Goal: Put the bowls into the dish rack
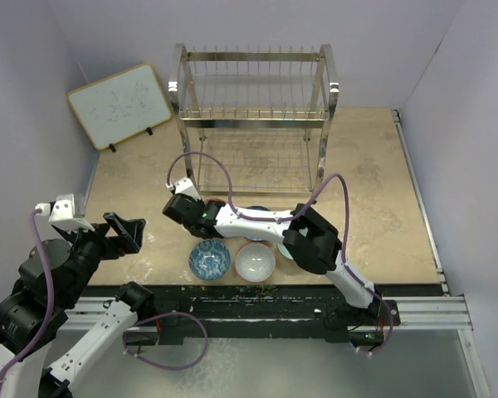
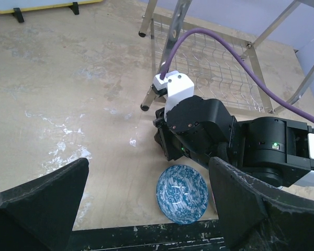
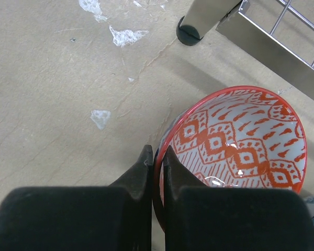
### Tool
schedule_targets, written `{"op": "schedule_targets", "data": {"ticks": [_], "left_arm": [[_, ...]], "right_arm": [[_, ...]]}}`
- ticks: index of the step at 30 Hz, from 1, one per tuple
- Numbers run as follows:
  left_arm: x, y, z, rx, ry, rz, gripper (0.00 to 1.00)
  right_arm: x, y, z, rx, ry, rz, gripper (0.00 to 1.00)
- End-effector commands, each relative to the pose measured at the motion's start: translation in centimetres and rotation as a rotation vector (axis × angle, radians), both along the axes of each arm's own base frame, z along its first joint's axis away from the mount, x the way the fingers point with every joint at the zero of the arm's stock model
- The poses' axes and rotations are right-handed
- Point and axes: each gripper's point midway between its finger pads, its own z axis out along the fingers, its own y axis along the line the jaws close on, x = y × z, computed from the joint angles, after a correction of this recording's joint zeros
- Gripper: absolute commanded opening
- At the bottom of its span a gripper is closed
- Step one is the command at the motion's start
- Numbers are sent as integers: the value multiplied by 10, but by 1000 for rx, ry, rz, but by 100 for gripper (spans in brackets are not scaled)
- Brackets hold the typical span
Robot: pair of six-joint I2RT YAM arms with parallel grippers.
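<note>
Red-patterned ceramic bowl point(image 3: 235, 146): it sits just in front of the rack's near-left foot. We cannot tell whether it has left the table.
Right gripper point(image 3: 158, 162): the black fingers are drawn together on that bowl's near rim, one inside the wall and one outside.
Left gripper point(image 1: 126, 232): the jaws stand wide apart and hold nothing, off to the left and well clear of the bowls.
Shiny silver wire dish rack point(image 1: 249, 116): it stands at the back of the beige table point(image 1: 373, 182), and we see no bowl on either tier.
Bowls waiting: a blue-patterned round bowl point(image 1: 209, 259) and a pale bowl with a reddish rim point(image 1: 255, 262) lie side by side near the front edge. A mint green bowl point(image 1: 284, 249) is half hidden by the right arm. What looks like a second bluish bowl point(image 1: 258, 212) peeks out behind that arm.
Progress: we judge nothing loaded yet. The first bowl is gripped, and all five have yet to reach the rack.
</note>
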Motion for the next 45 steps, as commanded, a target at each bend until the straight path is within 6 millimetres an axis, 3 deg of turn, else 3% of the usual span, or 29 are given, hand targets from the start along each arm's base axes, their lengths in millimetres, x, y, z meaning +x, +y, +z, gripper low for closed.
{"op": "schedule_targets", "data": {"ticks": [1,4,7,14,19,26,36,45], "left_arm": [[-1,4,12,-24,-33,21,99],[-1,4,15,-22,-39,22,99],[-1,6,17,-13,-39,27,99],[1,6,19,-8,-44,32,99],[0,6,21,-9,-49,26,99],[-2,9,24,-8,-55,32,99],[-2,9,23,-5,-55,34,99],[-5,8,31,-16,-71,21,99]], "right_arm": [[0,-2,40,50,-41,-34,0],[-3,-5,68,101,-64,-34,0],[-11,-8,111,204,-76,-17,0],[-42,-6,195,512,-66,138,0],[-45,-8,232,745,-12,244,0],[-52,-6,248,911,50,358,0],[-68,-1,238,1070,197,433,0],[-27,-18,224,1192,286,387,0]]}}
